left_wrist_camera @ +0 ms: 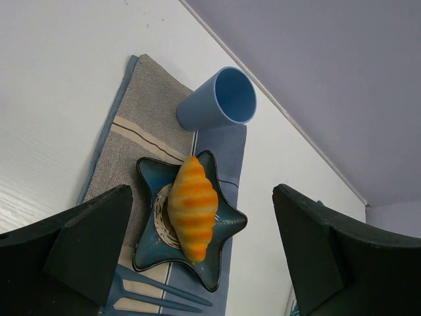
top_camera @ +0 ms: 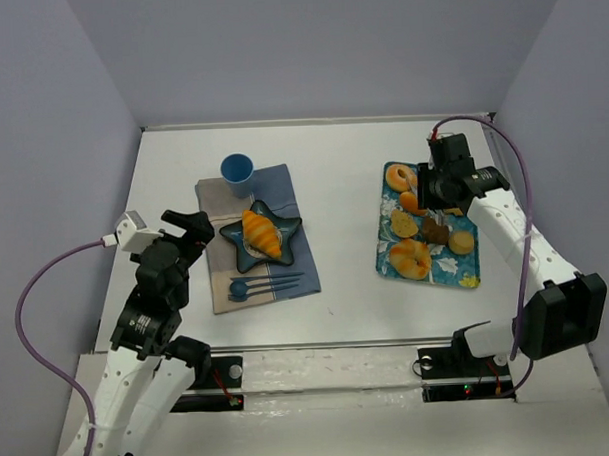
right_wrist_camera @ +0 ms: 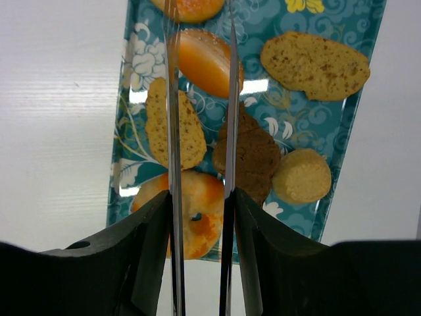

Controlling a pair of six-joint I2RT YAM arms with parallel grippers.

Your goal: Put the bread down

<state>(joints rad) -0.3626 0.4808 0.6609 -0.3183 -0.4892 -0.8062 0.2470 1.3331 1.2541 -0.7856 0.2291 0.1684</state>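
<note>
Right gripper (right_wrist_camera: 199, 26) hovers narrowly parted, holding metal tongs over the tray (right_wrist_camera: 141, 52) at the table's (top_camera: 342, 157) right edge. I'd centre on the orange bun (right_wrist_camera: 200, 62) before clenching. Left gripper (left_wrist_camera: 204, 243) is released wide, and the croissant (left_wrist_camera: 192, 205) sits on the star plate (left_wrist_camera: 227, 227).

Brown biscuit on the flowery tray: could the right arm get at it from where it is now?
Probably yes. The right fingers hang over the tray, slightly apart and holding metal tongs, with the brown biscuit just beside them and nothing lying on top of it.
</note>
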